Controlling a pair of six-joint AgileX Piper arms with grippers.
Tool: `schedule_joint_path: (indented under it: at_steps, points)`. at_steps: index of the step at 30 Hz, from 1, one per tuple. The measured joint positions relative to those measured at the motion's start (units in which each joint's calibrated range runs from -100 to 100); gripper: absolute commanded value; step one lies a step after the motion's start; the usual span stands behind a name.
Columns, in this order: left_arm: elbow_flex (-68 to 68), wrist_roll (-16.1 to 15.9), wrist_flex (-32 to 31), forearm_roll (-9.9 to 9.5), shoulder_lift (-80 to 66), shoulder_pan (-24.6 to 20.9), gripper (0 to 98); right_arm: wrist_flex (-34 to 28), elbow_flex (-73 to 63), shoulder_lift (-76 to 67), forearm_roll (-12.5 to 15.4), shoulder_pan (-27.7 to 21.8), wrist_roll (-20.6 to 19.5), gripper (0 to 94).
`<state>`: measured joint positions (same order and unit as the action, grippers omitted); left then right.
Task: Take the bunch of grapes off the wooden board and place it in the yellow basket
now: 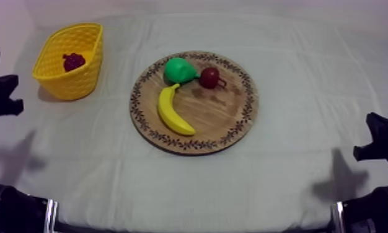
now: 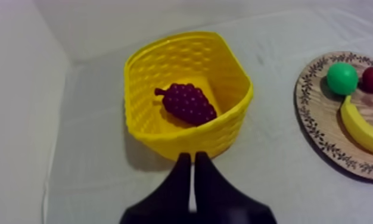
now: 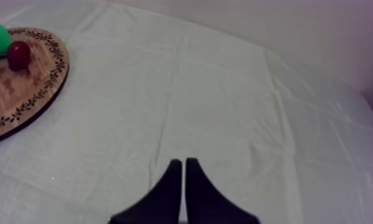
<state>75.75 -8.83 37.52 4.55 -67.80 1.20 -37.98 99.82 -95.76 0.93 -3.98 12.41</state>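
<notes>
The grapes (image 2: 187, 102) lie inside the basket (image 2: 183, 140), at ten o'clock from the board (image 1: 224, 114). The left gripper (image 2: 193, 156), near the basket, is closed tight, holding nothing; the right gripper (image 3: 183, 161), over bare cloth (image 3: 224, 89), is closed and empty too.

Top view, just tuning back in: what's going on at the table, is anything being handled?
Nothing is being handled right now. The bunch of grapes lies inside the yellow basket, so the task looks done. The left gripper is shut on nothing and points at the basket from just in front of it. The right gripper is shut on nothing too, over bare cloth beside the wooden board. The banana, pear and small red fruit lie on the board.
</notes>
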Motion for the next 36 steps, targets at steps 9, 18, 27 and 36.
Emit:
schedule_joint_path:
  at_steps: [9, 18, 27, 36]
  points:
    - [10.37, -1.49, -1.71, 0.98, -10.99, -0.21, 0.0, 0.0, 0.0, 0.0, 0.0, 0.0, 0.0, 0.3]
    - [20.52, -0.2, -1.49, 0.92, -18.58, -0.24, 0.0, 0.0, 0.0, 0.0, 0.0, 0.0, 0.0, 0.3]
    - [21.4, 5.15, 0.29, -2.01, -23.14, 0.17, 0.0, 0.0, 0.0, 0.0, 0.0, 0.0, 0.0, 0.3]
    - [23.14, 16.53, -1.87, -6.32, -29.11, 1.25, 0.0, 0.0, 0.0, 0.0, 0.0, 0.0, 0.0, 0.3]
